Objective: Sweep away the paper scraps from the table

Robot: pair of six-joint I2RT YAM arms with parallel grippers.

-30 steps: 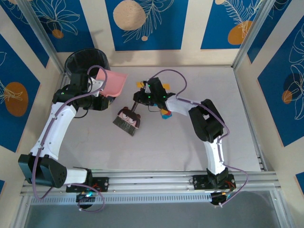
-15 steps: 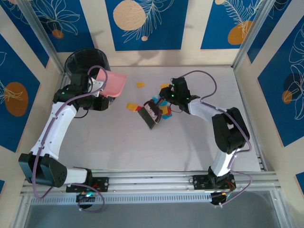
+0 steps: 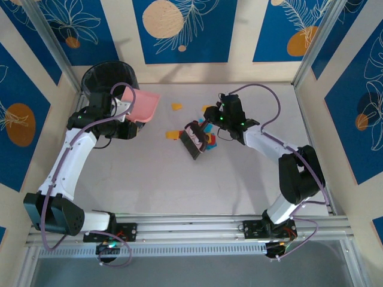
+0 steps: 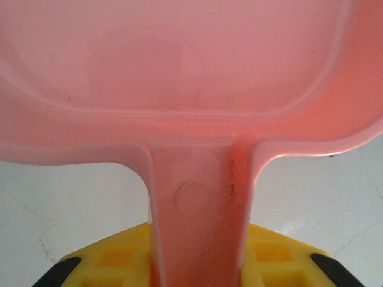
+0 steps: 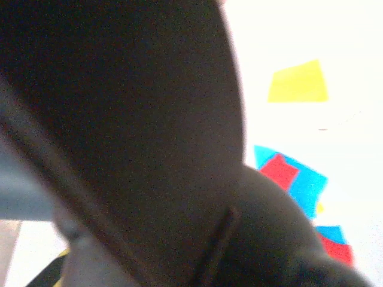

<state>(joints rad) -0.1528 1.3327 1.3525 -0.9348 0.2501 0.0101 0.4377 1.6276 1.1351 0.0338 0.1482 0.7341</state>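
Red, orange-yellow and teal paper scraps (image 3: 209, 141) lie bunched near the table's (image 3: 179, 185) middle, with a yellow one (image 3: 176, 107) further back and another (image 3: 171, 135) to the left. My right gripper (image 3: 209, 123) is shut on the small brush (image 3: 194, 139), whose bristles rest against the pile. In the right wrist view the dark brush (image 5: 131, 137) blocks the jaws, with a yellow scrap (image 5: 298, 82) and red and teal scraps (image 5: 293, 179) beyond. My left gripper (image 3: 122, 111) is shut on the pink dustpan's (image 3: 142, 106) handle (image 4: 194, 209), holding the pan raised at the left.
A black round bin (image 3: 109, 81) stands at the back left corner behind the dustpan. Aluminium rails (image 3: 191, 224) run along the near edge. Blue-and-cream patterned walls enclose the table on three sides.
The right arm swung the brush rightward from the table's left-centre to the scrap pile, uncovering the yellow scraps at the back. The left arm and dustpan stayed still.
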